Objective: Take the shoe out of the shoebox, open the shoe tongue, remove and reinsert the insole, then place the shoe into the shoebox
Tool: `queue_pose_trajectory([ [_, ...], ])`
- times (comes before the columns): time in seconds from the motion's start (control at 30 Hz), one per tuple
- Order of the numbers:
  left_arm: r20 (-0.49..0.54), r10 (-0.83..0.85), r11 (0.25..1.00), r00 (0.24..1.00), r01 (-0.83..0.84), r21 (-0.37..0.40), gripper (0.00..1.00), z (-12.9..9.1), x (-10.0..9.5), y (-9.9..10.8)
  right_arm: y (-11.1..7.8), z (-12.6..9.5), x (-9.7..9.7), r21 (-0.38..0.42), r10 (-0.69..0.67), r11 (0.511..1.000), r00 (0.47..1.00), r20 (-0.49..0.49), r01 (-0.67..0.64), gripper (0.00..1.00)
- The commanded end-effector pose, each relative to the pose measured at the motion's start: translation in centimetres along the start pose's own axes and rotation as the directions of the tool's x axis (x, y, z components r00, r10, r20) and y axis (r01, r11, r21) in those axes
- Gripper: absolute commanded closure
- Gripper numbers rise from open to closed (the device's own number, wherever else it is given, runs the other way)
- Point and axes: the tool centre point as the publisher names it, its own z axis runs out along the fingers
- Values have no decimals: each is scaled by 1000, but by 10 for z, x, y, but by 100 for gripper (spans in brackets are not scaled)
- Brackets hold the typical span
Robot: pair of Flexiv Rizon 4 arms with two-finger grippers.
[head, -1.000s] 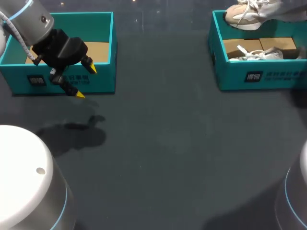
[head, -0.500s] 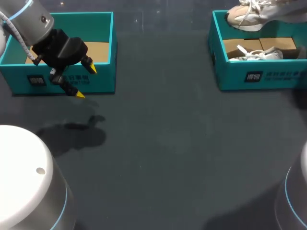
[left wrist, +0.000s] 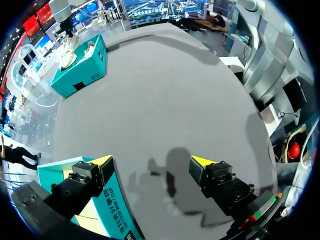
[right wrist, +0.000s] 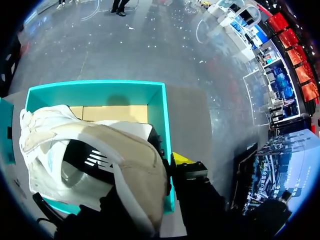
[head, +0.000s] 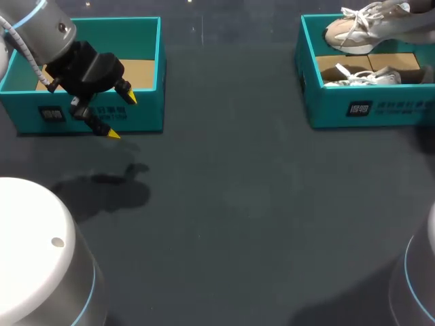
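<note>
A beige and white shoe point(head: 367, 30) hangs over the back of the right teal shoebox point(head: 353, 109). In the right wrist view my right gripper point(right wrist: 165, 165) is shut on this shoe point(right wrist: 100, 155) above the shoebox point(right wrist: 95, 86); one yellow tip shows and the other is hidden behind the shoe. A second shoe point(head: 370, 76) lies inside that box on brown cardboard. My left gripper point(head: 119, 117) stands open and holds nothing, in front of the left teal shoebox point(head: 146, 68). In the left wrist view the left gripper point(left wrist: 150, 162) has one finger over the box wall point(left wrist: 112, 210).
The left shoebox shows only a brown cardboard floor point(head: 139, 71). Dark grey tabletop point(head: 245, 204) stretches between the two boxes. My arms' white bases point(head: 34, 258) rise at the near corners.
The shoe in my right gripper has shifted a little to the right and lower over the right box. The left arm has not moved.
</note>
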Motion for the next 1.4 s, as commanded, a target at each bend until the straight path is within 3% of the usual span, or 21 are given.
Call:
queue_pose_trajectory([
  [0.03,1,1,1000,1000,-1,-3,0,0,1,0,2,5,4,11,7,1000,1000,13,-7,100],
  [0.63,1,1,1000,1000,-1,-3,0,0,1,0,9,33,16,52,-7,999,1000,30,6,100],
  [1.4,1,1,1000,1000,-1,-3,0,0,1,0,21,69,36,46,-22,999,999,-42,24,100],
])
